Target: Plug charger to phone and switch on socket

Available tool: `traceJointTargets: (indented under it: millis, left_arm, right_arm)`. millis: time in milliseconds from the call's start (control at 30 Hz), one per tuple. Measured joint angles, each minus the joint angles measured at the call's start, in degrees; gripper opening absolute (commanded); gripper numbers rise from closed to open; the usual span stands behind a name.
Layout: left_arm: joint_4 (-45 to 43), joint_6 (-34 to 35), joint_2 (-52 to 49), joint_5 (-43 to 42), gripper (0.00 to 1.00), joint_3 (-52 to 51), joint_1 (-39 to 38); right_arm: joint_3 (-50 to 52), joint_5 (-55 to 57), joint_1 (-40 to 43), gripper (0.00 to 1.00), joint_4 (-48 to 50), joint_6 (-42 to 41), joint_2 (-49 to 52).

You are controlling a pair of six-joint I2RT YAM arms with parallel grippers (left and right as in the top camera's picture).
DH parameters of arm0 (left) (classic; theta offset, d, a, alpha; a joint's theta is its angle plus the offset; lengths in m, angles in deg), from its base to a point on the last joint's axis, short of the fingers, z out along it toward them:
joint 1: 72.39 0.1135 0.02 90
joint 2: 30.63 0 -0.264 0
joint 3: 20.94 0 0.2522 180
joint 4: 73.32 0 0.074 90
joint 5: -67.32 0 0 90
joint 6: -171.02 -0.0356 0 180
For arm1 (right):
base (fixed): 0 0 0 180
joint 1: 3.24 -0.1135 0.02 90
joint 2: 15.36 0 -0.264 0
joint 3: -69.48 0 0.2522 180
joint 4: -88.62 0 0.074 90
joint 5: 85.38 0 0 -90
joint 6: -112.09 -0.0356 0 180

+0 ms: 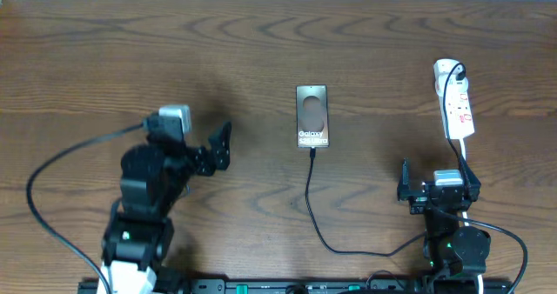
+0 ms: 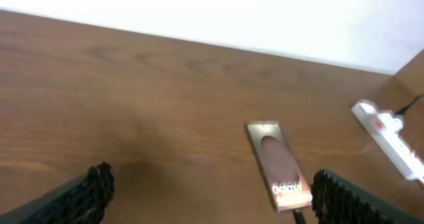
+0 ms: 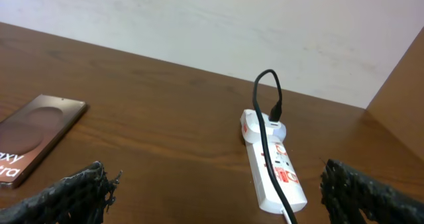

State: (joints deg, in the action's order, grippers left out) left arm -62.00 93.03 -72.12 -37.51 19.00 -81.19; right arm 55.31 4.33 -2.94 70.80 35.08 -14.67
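The phone point(image 1: 312, 117) lies flat at the table's middle, lettering up; it also shows as the phone point(image 2: 278, 164) and the phone point(image 3: 33, 138). The charger point(image 1: 315, 207) is a thin black cable whose tip meets the phone's near edge; I cannot tell if it is seated. The white socket point(image 1: 454, 103) lies at the right, and over the socket point(image 3: 271, 161) runs a black cable to its far end. My left gripper point(image 1: 218, 146) is open, left of the phone, holding nothing. My right gripper point(image 1: 438, 170) is open, just short of the socket's near end.
The charger cable curves along the table's near side toward the right arm's base point(image 1: 457, 250). The socket point(image 2: 391, 134) lies near the table's right edge. A pale wall point(image 3: 218, 25) backs the table's far edge.
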Motion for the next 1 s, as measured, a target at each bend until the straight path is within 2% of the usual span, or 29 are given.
traceJointTargets:
  millis: [267, 433, 633, 1000]
  left_arm:
    - [-15.2, 0.2, 14.3, 0.2, 0.96, -17.2, 0.0]
    - [-19.7, 0.2, 20.5, 0.7, 0.96, -24.4, 0.0]
    - [-15.3, 0.2, 26.8, 1.9, 0.96, -25.8, 1.6]
    - [3.3, 0.1, 37.5, 12.2, 0.96, -25.7, 7.1]
  right_arm:
    - [0.0, 0.0, 0.0, 0.99, 0.0, 0.0, 0.0]
    - [0.0, 0.0, 0.0, 0.99, 0.0, 0.0, 0.0]
    - [0.0, 0.0, 0.0, 0.99, 0.0, 0.0, 0.0]
    - [0.0, 0.0, 0.0, 0.99, 0.0, 0.0, 0.0]
